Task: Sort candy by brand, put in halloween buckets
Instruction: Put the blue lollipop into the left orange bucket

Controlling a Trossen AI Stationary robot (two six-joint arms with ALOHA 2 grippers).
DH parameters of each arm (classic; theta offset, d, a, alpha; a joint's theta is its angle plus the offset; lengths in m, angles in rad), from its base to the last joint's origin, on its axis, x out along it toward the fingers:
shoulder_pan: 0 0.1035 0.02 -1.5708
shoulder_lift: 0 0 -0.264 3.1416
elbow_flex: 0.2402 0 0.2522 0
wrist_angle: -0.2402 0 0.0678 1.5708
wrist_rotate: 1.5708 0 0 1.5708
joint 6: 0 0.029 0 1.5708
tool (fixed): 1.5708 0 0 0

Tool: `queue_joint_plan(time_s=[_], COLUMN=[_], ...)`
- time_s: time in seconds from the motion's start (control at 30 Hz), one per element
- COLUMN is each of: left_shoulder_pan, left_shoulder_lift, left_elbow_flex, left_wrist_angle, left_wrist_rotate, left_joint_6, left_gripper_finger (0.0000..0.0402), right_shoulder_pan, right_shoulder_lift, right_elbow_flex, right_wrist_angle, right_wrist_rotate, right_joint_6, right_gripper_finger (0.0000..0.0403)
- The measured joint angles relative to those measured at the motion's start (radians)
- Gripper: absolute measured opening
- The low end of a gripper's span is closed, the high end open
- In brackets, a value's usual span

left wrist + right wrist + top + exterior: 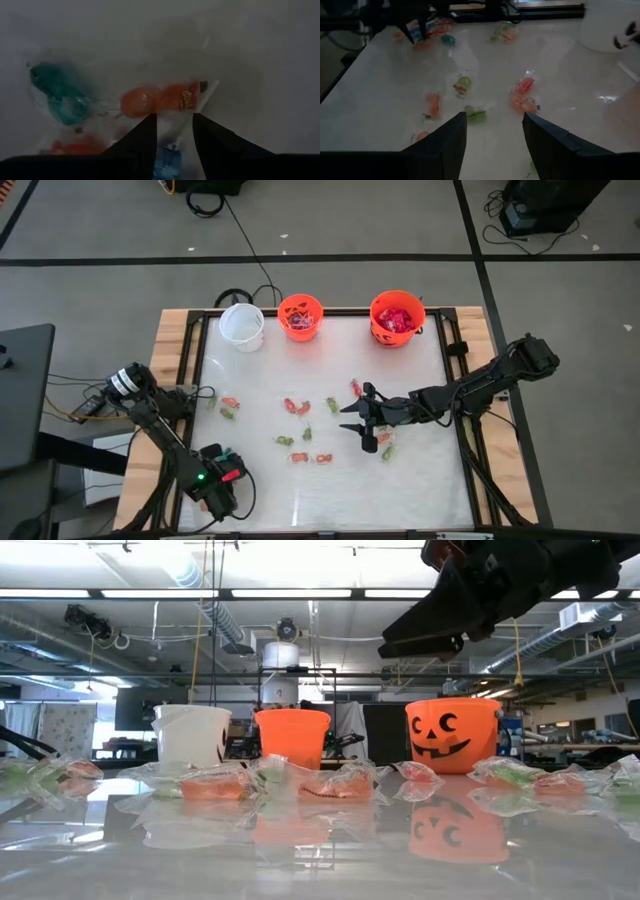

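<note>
Candy in clear wrappers lies scattered over the white table top [300, 500], mostly around its middle [296, 407]. My left gripper [172, 117] points straight down near the front left corner [215, 480], open over a small heap of candy. Just past its fingertips lies an orange packet [162, 100], with a teal piece [60, 92] beside it and a blue piece [167, 162] between the fingers. My right gripper [352, 418] hangs open above the candy right of the middle [494, 117], pointing toward the table's left edge.
Three buckets stand along the far edge: a white one [242, 326], a small orange one [300, 317] with candy in it, and a larger orange jack-o'-lantern one [397, 318] holding red packets. A black frame [455, 340] borders the table. Cables [235, 298] lie behind it.
</note>
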Motion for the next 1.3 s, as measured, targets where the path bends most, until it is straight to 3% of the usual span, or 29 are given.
queue_joint_plan(time_s=[0.27,0.33,0.67,0.93,1.3], left_shoulder_pan=[0.046,0.071,0.133,0.182,0.187], left_shoulder_lift=[0.001,0.001,0.001,0.001,0.035], left_elbow_flex=[0.0,0.0,0.006,0.006,-0.045], left_wrist_angle=[-0.035,-0.036,-0.055,-0.039,0.036], left_wrist_rotate=[-0.181,-0.186,0.012,0.029,0.063], left_joint_6=[0.001,0.001,0.083,0.083,0.2], left_gripper_finger=[0.0131,0.0131,0.0131,0.0131,0.0131], right_shoulder_pan=[0.006,0.006,0.014,0.019,0.042], right_shoulder_lift=[0.0,0.0,0.0,0.0,0.0], right_elbow_flex=[0.0,0.0,0.0,0.0,0.0], right_wrist_angle=[-0.001,-0.007,-0.059,-0.08,-0.114], right_wrist_rotate=[0.012,0.012,0.007,0.004,-0.033], right_joint_6=[0.007,0.004,0.015,0.015,0.057], right_gripper_finger=[0.0205,0.0205,0.0205,0.0205,0.0205])
